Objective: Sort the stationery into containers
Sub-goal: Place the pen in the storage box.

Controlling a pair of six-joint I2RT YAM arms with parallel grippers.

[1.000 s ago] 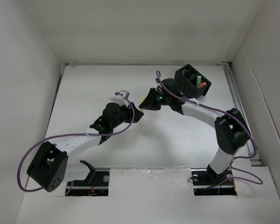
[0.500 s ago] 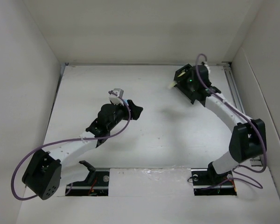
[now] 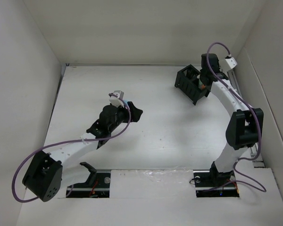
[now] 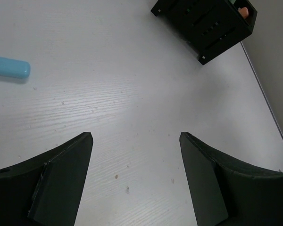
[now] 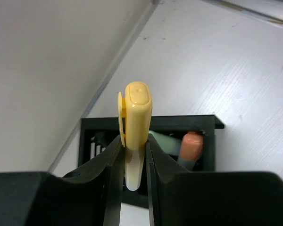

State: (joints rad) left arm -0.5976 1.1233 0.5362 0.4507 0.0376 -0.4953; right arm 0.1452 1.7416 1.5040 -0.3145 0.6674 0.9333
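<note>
— Where was the yellow marker?
— Above the organizer, cap up, pinched in the right gripper. An orange marker and a green marker stood inside.
— Advice?
— Centre it over a free cell, lower, then release. The left gripper, wide open and empty, hung well short of the organizer.

Pale blue marker, half off-frame.

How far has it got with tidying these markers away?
Two look done: a green marker and an orange marker sit in the black organizer. In hand: the right gripper holds a yellow marker over it. Left: a pale blue marker lies on the table, ahead of the open left gripper.
</note>
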